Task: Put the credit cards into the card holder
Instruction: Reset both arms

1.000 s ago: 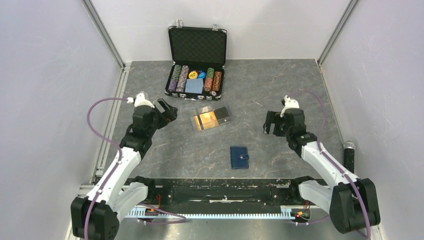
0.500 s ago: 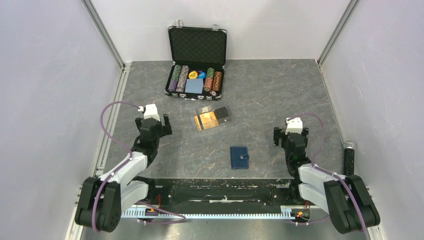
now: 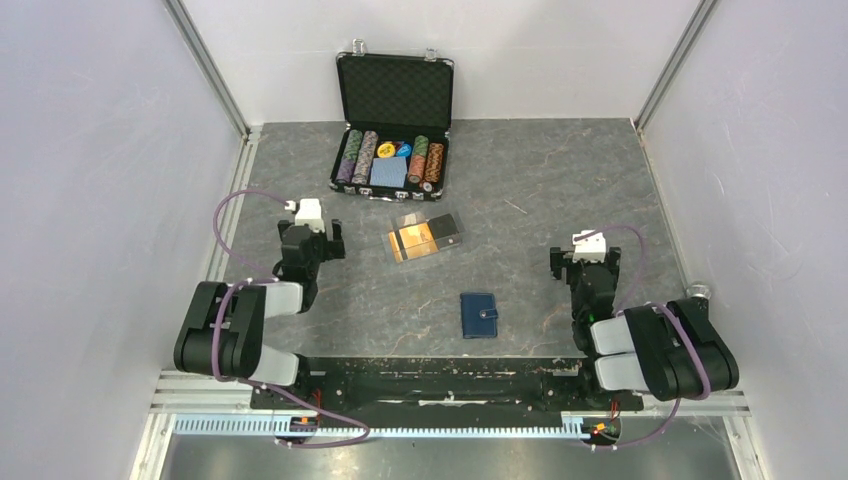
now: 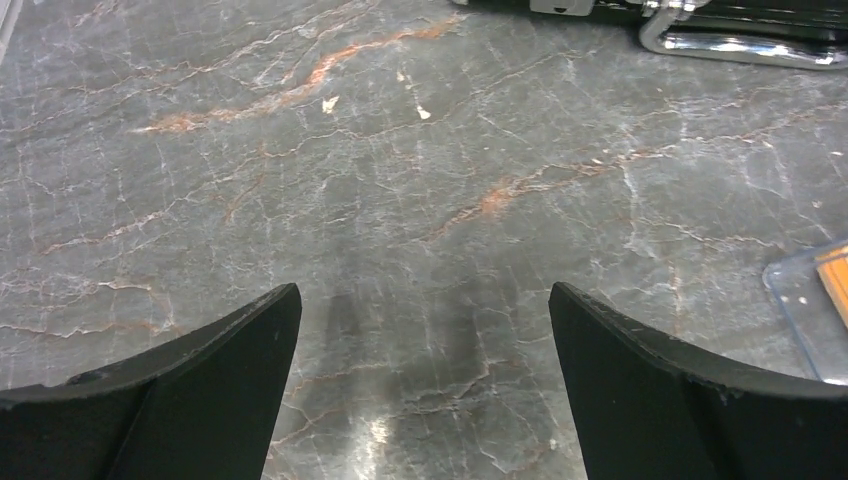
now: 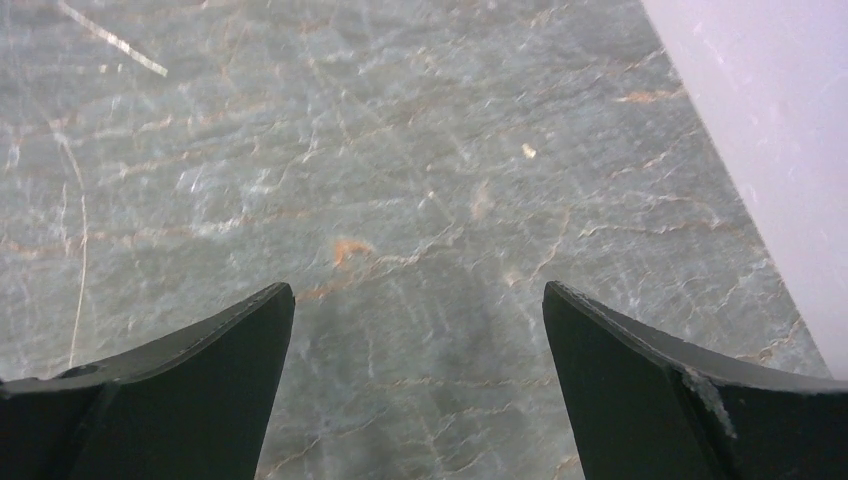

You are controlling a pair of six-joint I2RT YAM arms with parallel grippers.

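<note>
Top external view: both arms are folded low and tight over their bases at the near edge of the grey, marble-veined surface (image 3: 560, 180), elbows tucked in and wrists aimed toward the far wall. The left pincer (image 3: 312, 240) sits left of centre with its two black fingers (image 4: 230, 360) spread wide apart. The left wrist view shows only the surface between them. The right pincer (image 3: 585, 265) mirrors it on the right, fingers (image 5: 640, 360) equally wide apart and holding nothing.

The thin gold-orange and glossy dark credit cards (image 3: 415, 240) lie flat in a clear plastic tray (image 3: 400, 222), near the open black chip briefcase (image 3: 392, 100). The small navy-blue folding card holder (image 3: 479, 314) lies closed on the surface, nearer the bases, apart from the tray and between the two pincers, touched by neither.
</note>
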